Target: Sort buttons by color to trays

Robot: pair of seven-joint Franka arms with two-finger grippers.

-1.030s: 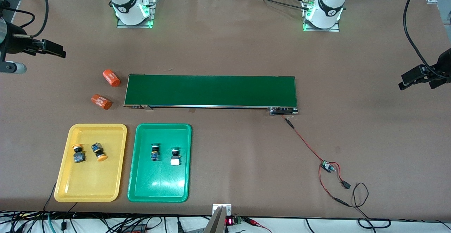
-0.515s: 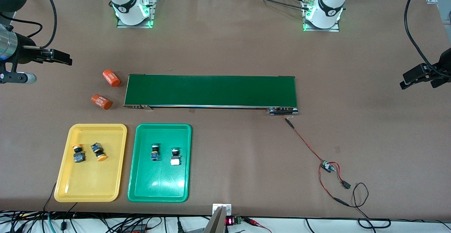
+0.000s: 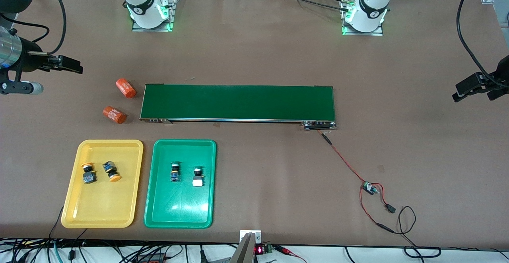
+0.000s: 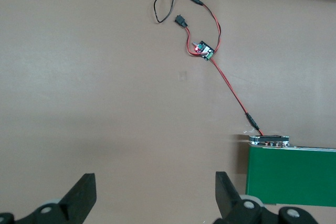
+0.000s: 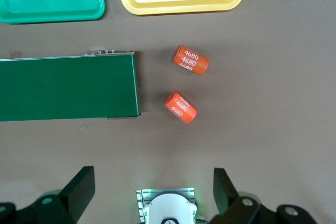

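Two yellow-orange buttons lie in the yellow tray. Two green buttons lie in the green tray. The trays sit side by side, nearer the front camera than the conveyor, toward the right arm's end. My right gripper is open and empty, up in the air over bare table at that end; the right wrist view shows the edges of the yellow tray and the green tray. My left gripper is open and empty over bare table at the left arm's end.
A long dark-green conveyor belt lies mid-table. Two orange cylinders lie beside its end toward the right arm. A small circuit board with red and black wires lies toward the left arm's end.
My right gripper has drifted a little toward the orange cylinders. My left gripper has shifted very slightly. The buttons and trays have not moved.
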